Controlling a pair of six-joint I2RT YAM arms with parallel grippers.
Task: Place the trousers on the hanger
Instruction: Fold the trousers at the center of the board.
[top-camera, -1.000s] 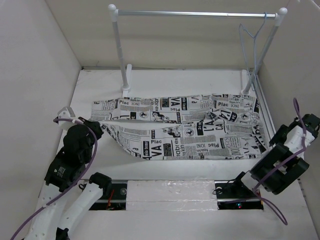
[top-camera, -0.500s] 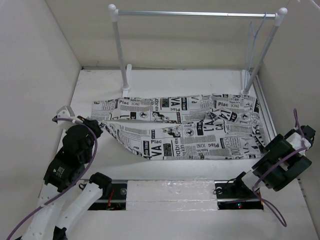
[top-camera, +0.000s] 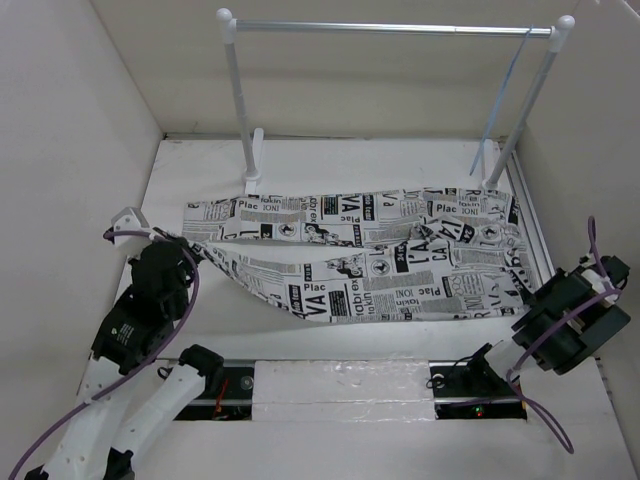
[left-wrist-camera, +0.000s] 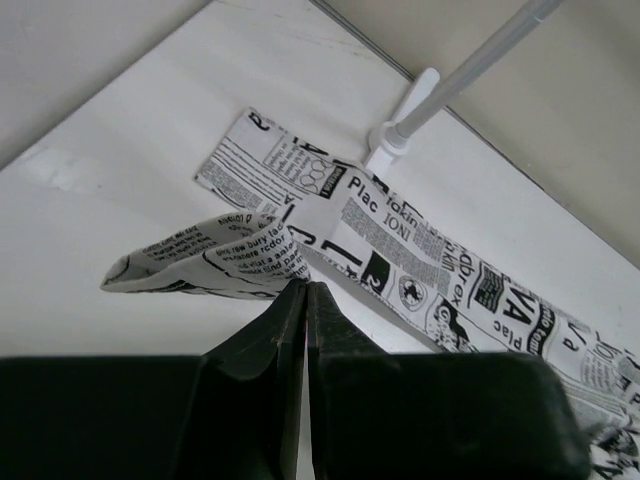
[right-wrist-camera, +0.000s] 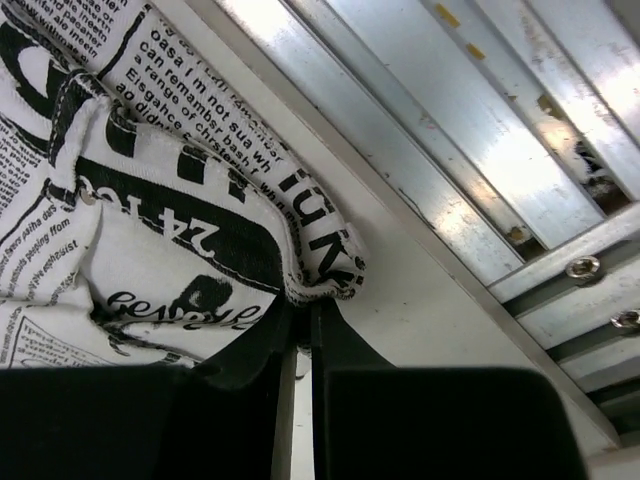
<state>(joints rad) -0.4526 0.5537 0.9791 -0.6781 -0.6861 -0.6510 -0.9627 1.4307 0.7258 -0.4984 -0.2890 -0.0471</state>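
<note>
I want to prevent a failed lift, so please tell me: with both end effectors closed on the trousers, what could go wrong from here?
1. The right end effector pinches only a corner at the edge of the trousers; the cloth may slip out when lifted.
2. The left end effector holds a small fold of one leg end; the other leg lies loose and may drag.
3. The hanger is thin wire hanging near the rack's post; it could swing away.

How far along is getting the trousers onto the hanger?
Done: nothing yet; the thin blue-grey wire hanger hangs bare on the silver rail. In hand: left gripper pinches a leg end and right gripper the waist-end corner of the white newspaper-print cloth trousers, otherwise lying flat. Left: lifting and draping.
</note>
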